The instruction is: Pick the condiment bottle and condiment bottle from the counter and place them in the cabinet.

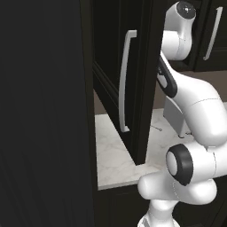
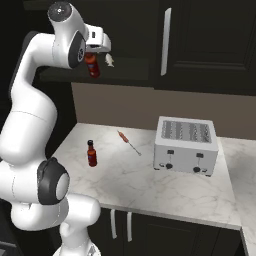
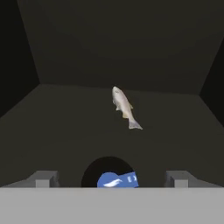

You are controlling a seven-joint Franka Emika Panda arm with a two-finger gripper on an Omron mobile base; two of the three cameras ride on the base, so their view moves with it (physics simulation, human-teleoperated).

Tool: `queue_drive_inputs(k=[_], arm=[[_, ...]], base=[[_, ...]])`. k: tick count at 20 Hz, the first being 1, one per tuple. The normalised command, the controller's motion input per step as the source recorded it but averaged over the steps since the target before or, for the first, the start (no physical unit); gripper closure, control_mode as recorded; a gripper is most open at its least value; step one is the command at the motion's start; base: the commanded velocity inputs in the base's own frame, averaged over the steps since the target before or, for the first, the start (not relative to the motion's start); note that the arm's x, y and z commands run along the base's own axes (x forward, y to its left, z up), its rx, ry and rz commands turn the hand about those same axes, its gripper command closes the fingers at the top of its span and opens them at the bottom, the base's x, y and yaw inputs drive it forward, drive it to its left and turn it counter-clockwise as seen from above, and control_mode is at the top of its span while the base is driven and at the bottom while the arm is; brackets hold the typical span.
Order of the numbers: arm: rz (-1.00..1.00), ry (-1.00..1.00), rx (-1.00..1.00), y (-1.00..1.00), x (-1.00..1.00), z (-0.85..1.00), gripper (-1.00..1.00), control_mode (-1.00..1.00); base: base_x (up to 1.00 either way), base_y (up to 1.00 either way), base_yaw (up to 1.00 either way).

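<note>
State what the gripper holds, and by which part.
The gripper holds a small red condiment bottle by its top end; its body hangs below the fingers.

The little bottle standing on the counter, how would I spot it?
Find the white marble counter with the silver toaster. Left of the toaster, past a thin orange stick, stands the red bottle: upright, dark-capped, alone.

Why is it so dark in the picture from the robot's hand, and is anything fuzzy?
Hand view: it looks into the cabinet, dim, shadowy grey, though the pale fish shows clearly. Left base view: the near-black open door blocks much of the picture, and the arm gleams. Right base view: bright marble counter, sharp toaster, nothing blurry.
</note>
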Motion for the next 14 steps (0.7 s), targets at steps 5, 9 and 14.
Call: queue_drive_inputs(k=[5, 9, 14], arm=[[0.0, -0.03, 0.0, 0.0, 0.1, -0.08, -1.0, -1.0], [0.0, -0.14, 0.0, 0.0, 0.15, -0.05, -1.0, -1.0], [0.0, -0.15, 0.0, 0.0, 0.24, -0.11, -1.0, -1.0]], base=[[0.0, 0.0, 0.0], [0.0, 0.0, 0.0], [0.0, 0.0, 0.0]])
